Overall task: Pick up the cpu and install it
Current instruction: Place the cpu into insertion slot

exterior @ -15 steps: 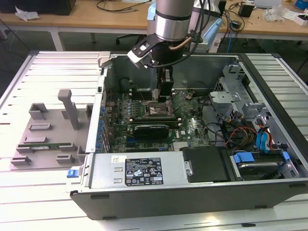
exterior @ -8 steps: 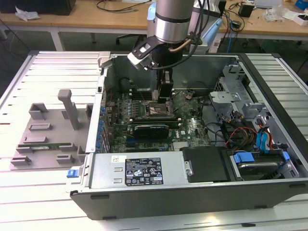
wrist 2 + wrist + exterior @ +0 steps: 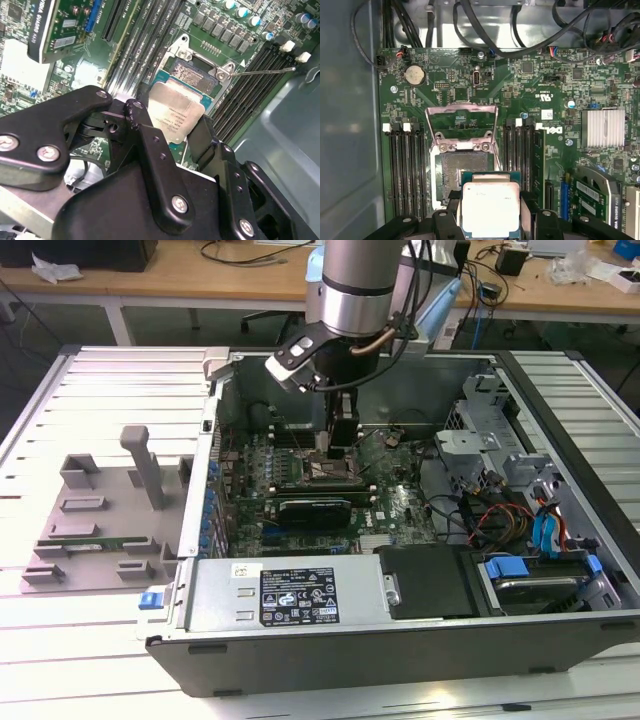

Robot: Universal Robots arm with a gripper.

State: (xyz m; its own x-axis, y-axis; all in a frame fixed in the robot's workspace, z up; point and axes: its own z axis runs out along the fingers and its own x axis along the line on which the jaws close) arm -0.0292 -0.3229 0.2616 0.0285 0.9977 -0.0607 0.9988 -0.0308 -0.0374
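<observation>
The cpu (image 3: 490, 207) is a flat square chip with a silver-grey top, and my gripper (image 3: 490, 216) is shut on its two opposite edges. In the second wrist view the cpu (image 3: 175, 112) sits tilted between the black fingers (image 3: 142, 132), just above the open socket (image 3: 192, 75). The socket (image 3: 465, 170) lies bare on the green motherboard, with its metal load plate (image 3: 462, 125) flipped open. In the exterior view my gripper (image 3: 335, 445) hangs low inside the open computer case, right over the socket (image 3: 330, 472).
Black memory slots (image 3: 405, 170) flank the socket on both sides. An expansion card (image 3: 315, 510) lies in front of it, and a finned heatsink (image 3: 602, 128) is nearby. Case walls, the power supply (image 3: 290, 595) and drive cage (image 3: 540, 530) hem the board. A grey fixture tray (image 3: 100, 520) stands outside the case.
</observation>
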